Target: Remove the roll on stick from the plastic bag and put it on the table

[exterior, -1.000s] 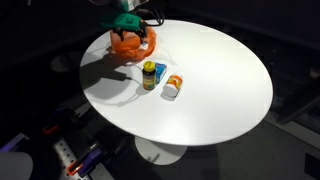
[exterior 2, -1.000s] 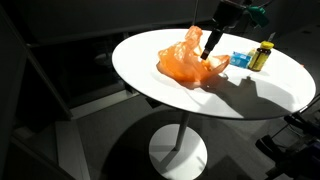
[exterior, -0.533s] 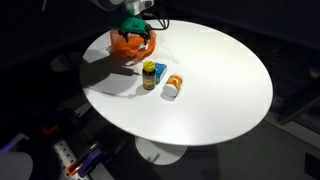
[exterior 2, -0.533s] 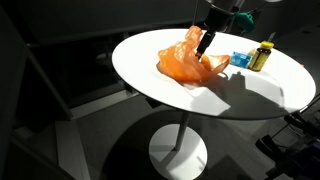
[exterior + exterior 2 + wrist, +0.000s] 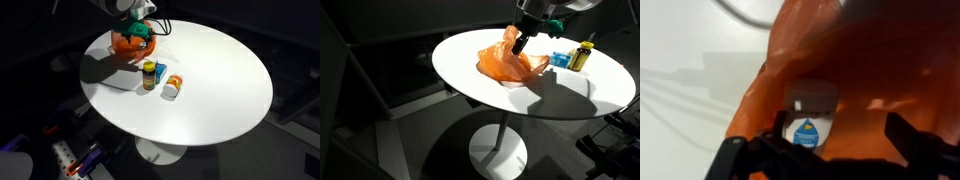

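An orange plastic bag (image 5: 128, 45) lies crumpled at the edge of the round white table (image 5: 225, 90); it also shows in the other exterior view (image 5: 505, 62). My gripper (image 5: 521, 44) points down at the bag's opening. In the wrist view the bag (image 5: 880, 60) fills most of the frame. A white roll on stick (image 5: 808, 118) with a blue drop label lies inside it. My gripper (image 5: 825, 145) is open, with dark fingers (image 5: 908, 135) either side of the stick and not touching it.
A dark bottle with a yellow cap (image 5: 149, 75) stands next to a small blue box (image 5: 160, 71) and a lying white and orange bottle (image 5: 172, 87). The bottle (image 5: 583, 55) and the box (image 5: 560, 59) sit beside the bag.
My gripper has moved down and closer to the bag's opening. The bag and the other objects have not moved.
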Tool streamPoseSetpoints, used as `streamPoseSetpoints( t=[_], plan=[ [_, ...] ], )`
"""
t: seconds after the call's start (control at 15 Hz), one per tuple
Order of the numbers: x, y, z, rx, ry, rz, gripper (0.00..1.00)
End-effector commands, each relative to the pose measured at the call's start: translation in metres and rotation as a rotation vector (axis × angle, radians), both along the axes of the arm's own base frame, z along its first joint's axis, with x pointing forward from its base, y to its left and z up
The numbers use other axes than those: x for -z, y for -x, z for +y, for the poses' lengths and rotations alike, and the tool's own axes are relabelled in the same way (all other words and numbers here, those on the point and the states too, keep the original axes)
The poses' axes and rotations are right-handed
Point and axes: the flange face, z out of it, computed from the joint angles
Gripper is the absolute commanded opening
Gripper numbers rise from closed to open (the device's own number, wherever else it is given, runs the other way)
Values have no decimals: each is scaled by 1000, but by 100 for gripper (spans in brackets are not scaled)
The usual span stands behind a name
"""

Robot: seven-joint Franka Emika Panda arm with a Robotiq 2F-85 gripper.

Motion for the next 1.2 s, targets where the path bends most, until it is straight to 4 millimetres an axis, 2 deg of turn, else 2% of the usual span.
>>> streamPoseSetpoints(
  t=[0.0, 0.27, 0.33, 0.4, 0.8, 1.13],
  plan=[
    [4, -13, -1, -9, -6, -5, 100],
    [11, -17, -3, -2, -6, -1, 100],
    [11, -18, -3, 0, -7, -2, 75],
    [10, -19, -3, 2, -8, -4, 74],
    [-4, -22, -7, 25, -12, -15, 26],
    [-18, -21, -6, 38, -27, 11, 25]
  ],
)
